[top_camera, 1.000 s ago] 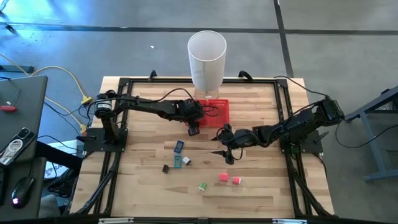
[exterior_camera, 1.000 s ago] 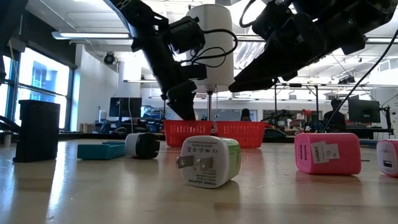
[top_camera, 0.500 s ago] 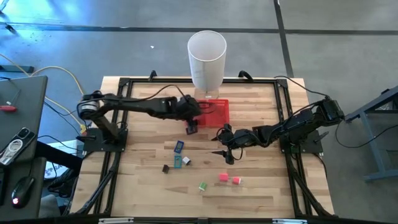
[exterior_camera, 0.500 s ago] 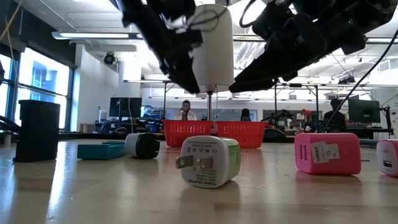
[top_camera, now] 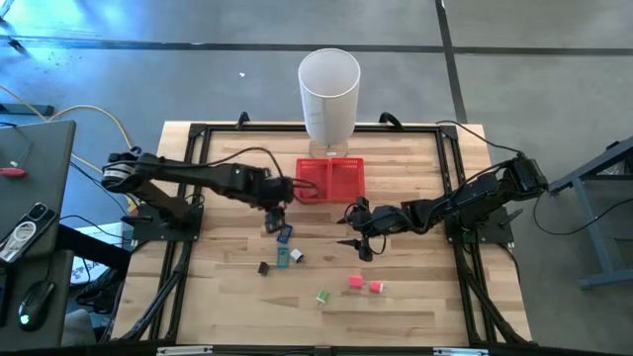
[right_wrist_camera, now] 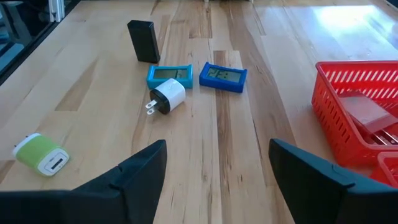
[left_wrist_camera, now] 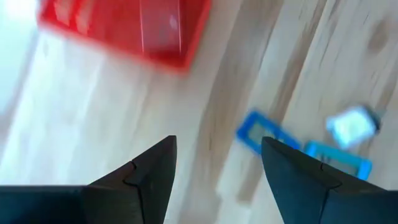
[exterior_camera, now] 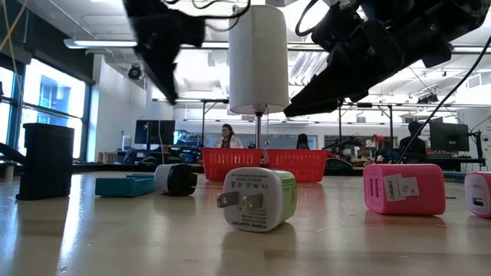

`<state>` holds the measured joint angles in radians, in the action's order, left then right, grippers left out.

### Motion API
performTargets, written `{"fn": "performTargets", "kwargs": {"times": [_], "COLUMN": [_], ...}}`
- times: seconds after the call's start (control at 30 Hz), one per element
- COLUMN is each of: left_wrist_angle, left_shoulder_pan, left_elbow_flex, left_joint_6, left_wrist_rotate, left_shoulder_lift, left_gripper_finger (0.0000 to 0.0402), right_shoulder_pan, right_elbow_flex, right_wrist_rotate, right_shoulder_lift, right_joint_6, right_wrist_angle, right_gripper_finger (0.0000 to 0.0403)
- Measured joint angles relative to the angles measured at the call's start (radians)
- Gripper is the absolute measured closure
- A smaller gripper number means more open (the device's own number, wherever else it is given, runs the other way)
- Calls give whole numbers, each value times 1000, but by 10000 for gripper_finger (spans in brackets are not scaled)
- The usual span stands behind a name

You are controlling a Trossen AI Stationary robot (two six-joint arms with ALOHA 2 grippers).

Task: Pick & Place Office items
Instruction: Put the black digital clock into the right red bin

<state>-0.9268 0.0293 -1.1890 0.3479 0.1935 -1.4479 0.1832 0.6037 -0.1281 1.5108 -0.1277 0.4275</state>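
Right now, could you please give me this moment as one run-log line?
left claw: open, empty, above blue item | right claw: open, empty, mid-table | tray: holds item | seven items loose

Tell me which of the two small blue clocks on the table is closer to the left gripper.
The darker blue digital clock, lying just below the open left gripper. The lighter teal clock sits farther toward the table's front edge, beside the white plug adapter.
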Motion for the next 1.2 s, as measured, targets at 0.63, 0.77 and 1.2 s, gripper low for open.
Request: {"fn": "performTargets", "kwargs": {"times": [0.63, 0.77, 1.2], "left_wrist_angle": [-95, -37, 250], "left_shoulder_pan": [447, 535, 635], "left_elbow_flex": [212, 264, 434], "left_joint_6": [229, 250, 281], "left_wrist_rotate": [0, 5, 66], "left_shoulder_lift": [-4, -4, -4], "left_gripper_finger": [176, 176, 176], "right_shoulder_pan": [0, 0, 0], "right_elbow_flex": [0, 0, 0], "right_wrist_rotate": [0, 0, 57], "right_shoulder_lift": [0, 0, 0], "right_joint_6": [-7, -7, -38], "right_wrist_angle": [1, 3, 71], "right_gripper_finger": [133, 133, 133]}}
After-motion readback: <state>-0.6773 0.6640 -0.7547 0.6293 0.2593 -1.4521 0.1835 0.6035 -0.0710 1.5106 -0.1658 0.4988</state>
